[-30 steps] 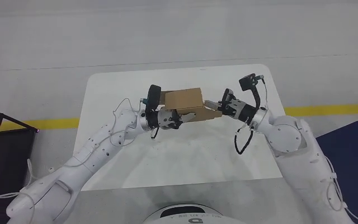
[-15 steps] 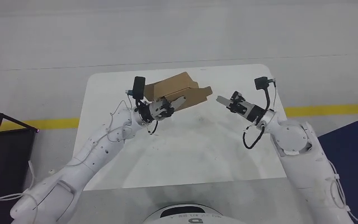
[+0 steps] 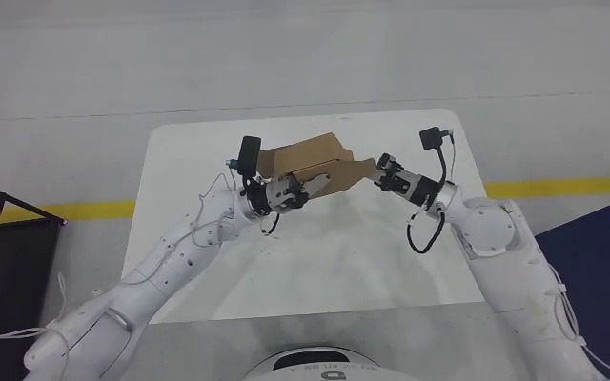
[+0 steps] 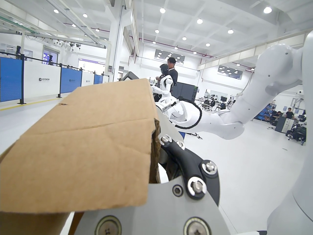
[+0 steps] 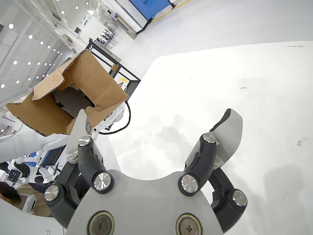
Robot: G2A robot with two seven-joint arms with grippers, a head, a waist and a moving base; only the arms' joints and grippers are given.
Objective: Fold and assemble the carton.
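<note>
Cardboard was opened out into a box shape, so the first part of the job looked done: the carton [image 3: 310, 157] was a squared tube with its walls standing apart, held in the air over the table [image 3: 381, 276], toward 12 o'clock from the table's middle. What remained, as far as could be judged, was the closing. In the right wrist view the carton [image 5: 97, 84] showed an open mouth with its flaps spread outward, none folded in or tucked. Whether the far end was shut could not be told from the dark inside.

From above, one flap [image 3: 357, 171] stuck out toward 3 o'clock from the carton body, and it seemed the likely next piece to be folded.

The left gripper [image 3: 291, 189] sat at about 7 o'clock of the carton and was clamped on its lower wall – in the left wrist view the cardboard edge lay right against one finger [image 4: 182, 157], with the panel rising above it. It carried the carton's whole weight clear of the table.

The right gripper [image 3: 383, 179] was at the tip of that flap, at 3 o'clock from the carton. Its fingers were spread wide and gripped nothing. One slim finger [image 5: 78, 125] reached up to the lower edge of the carton mouth; it looked to be touching, or just beside, though contact could not be confirmed.
</note>
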